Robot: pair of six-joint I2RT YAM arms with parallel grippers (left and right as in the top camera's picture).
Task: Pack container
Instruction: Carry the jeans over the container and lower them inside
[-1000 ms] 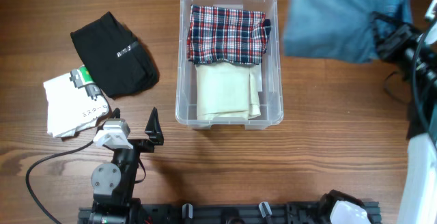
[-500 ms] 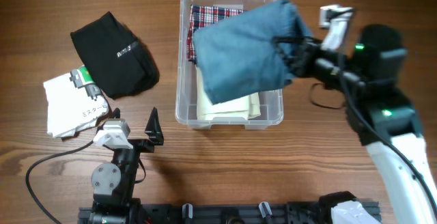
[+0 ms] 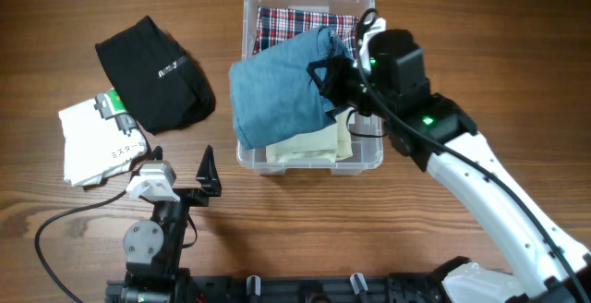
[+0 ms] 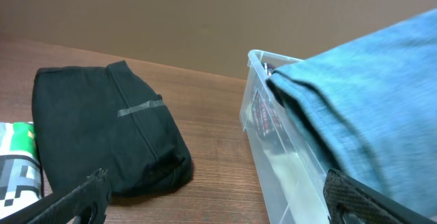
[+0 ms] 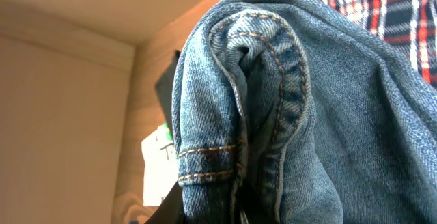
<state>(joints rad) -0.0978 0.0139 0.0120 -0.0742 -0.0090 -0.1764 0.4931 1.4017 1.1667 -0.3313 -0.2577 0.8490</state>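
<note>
The clear plastic container (image 3: 365,160) stands at the table's middle back; it also shows in the left wrist view (image 4: 254,108). In it lie a plaid cloth (image 3: 295,18) and a cream cloth (image 3: 309,146). My right gripper (image 3: 331,79) is shut on folded blue jeans (image 3: 277,95) and holds them over the container's left half; the jeans fill the right wrist view (image 5: 287,115) and hide the fingers. My left gripper (image 3: 201,178) is open and empty, near the table's front, left of the container.
A folded black garment (image 3: 152,72) lies left of the container, also in the left wrist view (image 4: 102,135). A folded white shirt with a green and grey print lies in front of it, at the far left.
My right arm has swung left from the far right, carrying the jeans over the container and lowering them there. The left arm has not moved.
</note>
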